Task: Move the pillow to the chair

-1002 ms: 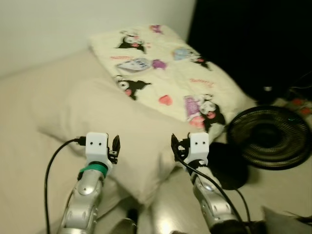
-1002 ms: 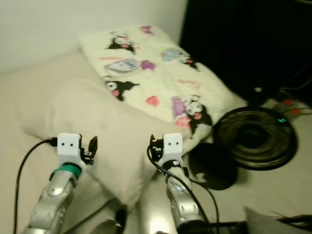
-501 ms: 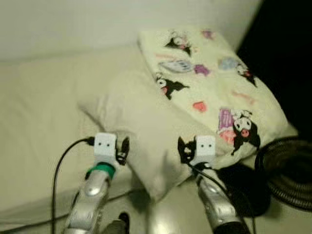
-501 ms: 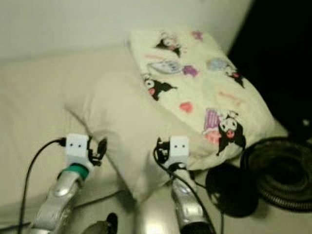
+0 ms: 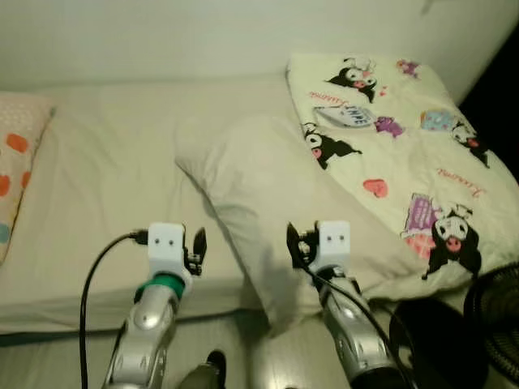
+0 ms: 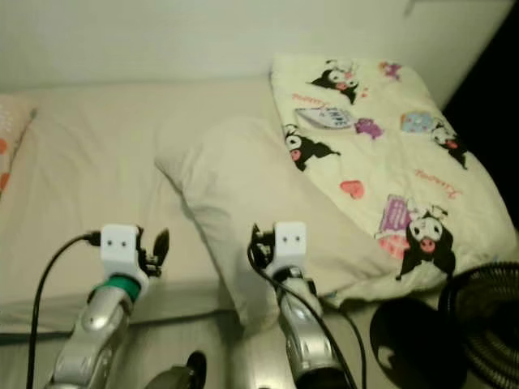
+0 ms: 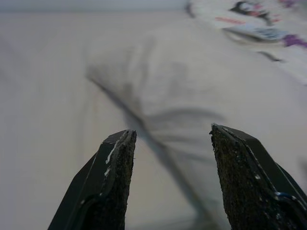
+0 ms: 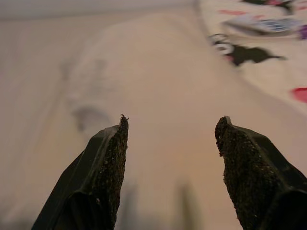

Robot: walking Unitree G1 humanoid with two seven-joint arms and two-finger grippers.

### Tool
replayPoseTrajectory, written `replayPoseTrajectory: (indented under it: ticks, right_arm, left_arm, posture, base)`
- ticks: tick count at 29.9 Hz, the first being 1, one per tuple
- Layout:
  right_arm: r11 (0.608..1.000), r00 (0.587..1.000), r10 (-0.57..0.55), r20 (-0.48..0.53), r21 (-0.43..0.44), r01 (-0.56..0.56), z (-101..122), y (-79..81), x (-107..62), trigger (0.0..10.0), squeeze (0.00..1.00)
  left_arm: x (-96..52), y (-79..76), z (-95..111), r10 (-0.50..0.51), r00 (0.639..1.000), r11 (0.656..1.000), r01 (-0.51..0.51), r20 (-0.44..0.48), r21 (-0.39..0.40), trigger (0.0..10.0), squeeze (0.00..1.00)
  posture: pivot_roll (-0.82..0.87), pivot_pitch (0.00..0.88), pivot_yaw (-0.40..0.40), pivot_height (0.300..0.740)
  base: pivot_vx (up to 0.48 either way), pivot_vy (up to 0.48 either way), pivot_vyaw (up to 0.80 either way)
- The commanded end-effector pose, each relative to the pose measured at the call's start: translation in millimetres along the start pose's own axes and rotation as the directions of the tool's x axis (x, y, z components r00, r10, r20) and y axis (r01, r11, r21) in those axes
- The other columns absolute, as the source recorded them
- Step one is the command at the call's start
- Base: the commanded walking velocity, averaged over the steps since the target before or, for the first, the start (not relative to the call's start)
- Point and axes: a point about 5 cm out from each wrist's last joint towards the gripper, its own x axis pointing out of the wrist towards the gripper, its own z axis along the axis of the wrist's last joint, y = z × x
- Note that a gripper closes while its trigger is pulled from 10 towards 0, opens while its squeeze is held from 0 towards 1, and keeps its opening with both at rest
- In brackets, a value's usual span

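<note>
A plain cream pillow [image 5: 272,194] lies slantwise on the bed, its near corner hanging over the mattress edge. My left gripper [image 5: 199,243] hovers open above the sheet just left of the pillow's near end. My right gripper [image 5: 293,243] is open over the pillow's near part. In the left wrist view the pillow [image 7: 192,91] lies ahead between the open fingers [image 7: 112,191]. The right wrist view shows the pillow [image 8: 158,86] close below the open fingers [image 8: 103,177]. No chair is in sight.
A cartoon-print quilt [image 5: 405,138] covers the bed's right side, partly under the pillow. A spotted cushion [image 5: 15,162] lies at the far left. A black fan [image 5: 495,324] and its round base [image 5: 430,340] stand on the floor at the right. The bed [image 5: 105,178] backs onto a white wall.
The camera has turned left, so the whole scene slid right: the fan is nearly out of frame and the spotted cushion has come in. Both grippers remain open by the pillow's near end.
</note>
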Motion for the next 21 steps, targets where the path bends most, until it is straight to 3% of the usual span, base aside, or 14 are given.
replayPoseTrajectory:
  ticks: [1,21]
  right_arm:
    - [1.000,1.000,-0.008,-0.020,0.019,0.009,-5.0,-0.4,-2.2,10.0,0.00]
    - [1.000,1.000,-0.011,-0.020,0.023,0.012,-5.3,-0.6,-2.7,10.0,0.00]
  left_arm:
    - [-1.9,0.0,-1.4,-0.009,1.000,1.000,0.009,-0.004,-0.003,10.0,0.00]
    - [-2.9,-0.1,-0.4,-0.014,1.000,1.000,0.014,0.000,-0.009,10.0,0.00]
  posture:
    - [0.03,0.063,0.009,0.740]
    - [0.03,0.067,0.010,0.740]
  base:
    - [0.266,0.000,0.00]
    - [0.306,0.000,0.00]
